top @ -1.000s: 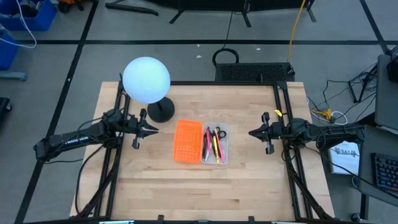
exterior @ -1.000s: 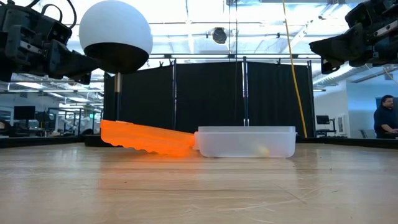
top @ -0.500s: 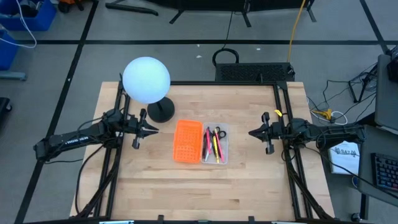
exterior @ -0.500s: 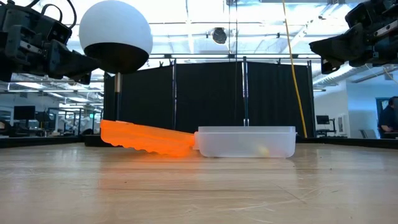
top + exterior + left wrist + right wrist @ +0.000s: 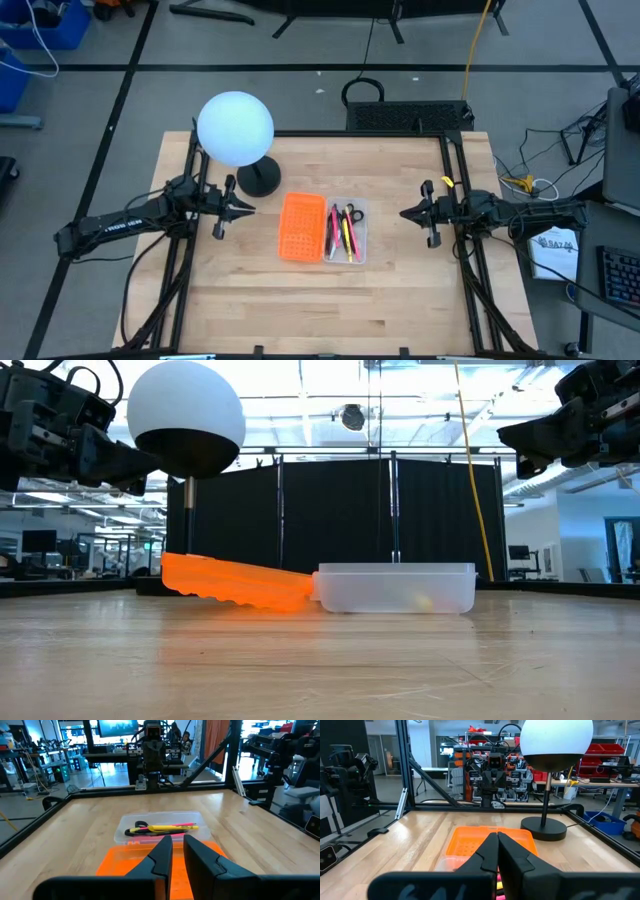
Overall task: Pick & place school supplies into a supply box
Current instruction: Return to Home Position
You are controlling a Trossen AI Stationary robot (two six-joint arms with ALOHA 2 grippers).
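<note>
The clear supply box [image 5: 347, 232] lies at the table's middle, its orange gridded lid [image 5: 301, 226] folded open to its left. Black-handled scissors [image 5: 352, 214] and pink, yellow and dark pens [image 5: 340, 235] lie inside the box; they also show in the left wrist view [image 5: 167, 827]. My left gripper [image 5: 248, 208] hovers left of the lid, open by a narrow gap [image 5: 177, 845], empty. My right gripper [image 5: 405, 214] hovers right of the box, shut [image 5: 497, 837], empty. Both are well above the table in the low view.
A white globe lamp [image 5: 235, 128] on a black base [image 5: 260, 180] stands at the far left, just behind my left gripper. Bare wood lies in front of the box toward the near edge. Black frame rails run along the table's left and right sides.
</note>
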